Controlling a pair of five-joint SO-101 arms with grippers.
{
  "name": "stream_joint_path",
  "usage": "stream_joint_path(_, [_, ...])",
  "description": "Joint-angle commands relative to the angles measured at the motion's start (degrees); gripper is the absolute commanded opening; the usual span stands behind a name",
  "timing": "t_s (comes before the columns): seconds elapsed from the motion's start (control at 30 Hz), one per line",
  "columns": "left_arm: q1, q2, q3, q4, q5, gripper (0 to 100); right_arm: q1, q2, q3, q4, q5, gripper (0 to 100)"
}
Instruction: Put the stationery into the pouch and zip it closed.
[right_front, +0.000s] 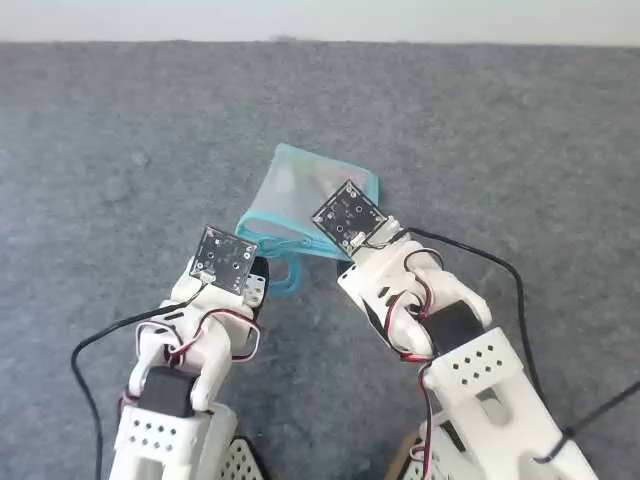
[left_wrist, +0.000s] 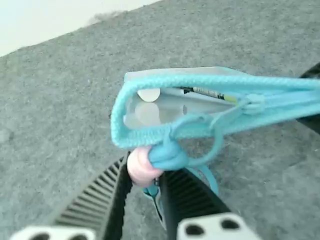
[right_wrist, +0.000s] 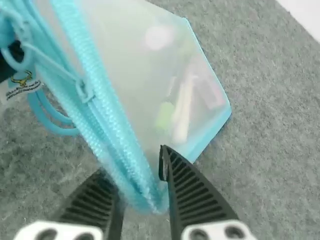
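**Desk:** Clamping what, exactly?

**Photographer:** The left jaws are clenched on the pink bead on the blue pouch's cord. The right jaws grip the far end of the zip edge.

**Desk:** And the zip?

**Photographer:** The slider (right_wrist: 82, 90) sits between the two sets of jaws, and the mouth gapes toward the left ones. The stationery (right_wrist: 180, 107) is inside, beyond the right jaws, above the grey table (right_front: 120, 150).

**Desk:** Handling?

**Photographer:** Probably light, soft and floppy, with slippery film. Hold it by the stitched zip tape or cord loop (left_wrist: 216, 145) and keep it taut, or the slider may bunch it.
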Motion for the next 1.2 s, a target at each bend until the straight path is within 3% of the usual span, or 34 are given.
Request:
stream_joint_path(0.0, [-1.8,1.5,-0.4,-1.1,1.1,1,2.3,0.0,-0.4,-0.3,0.5,0.6])
stream_joint_path(0.13, [-4.3,1.5,-0.7,-1.6,1.0,1,2.6,4.5,-0.5,-1.7,0.6,0.6])
stream_joint_path(0.4, [-17.0,1.6,-1.6,-5.1,1.2,1,7.5,13.3,-1.0,-7.9,2.5,0.6])
stream_joint_path(0.67, [-18.5,1.6,2.2,-11.1,1.3,1,16.0,15.1,-1.0,-11.6,2.0,0.6])
stream_joint_path(0.93, [-18.3,1.6,2.9,-11.6,1.3,5,20.7,15.0,-1.0,-11.6,-10.4,1.2])
stream_joint_path(1.03, [-14.5,1.6,4.2,-11.3,1.1,14,23.0,14.5,-1.0,-11.6,-15.8,8.5])
stream_joint_path(1.17, [-10.0,1.5,5.9,-11.3,1.0,21,23.7,14.5,-0.9,-11.3,-16.4,28.2])
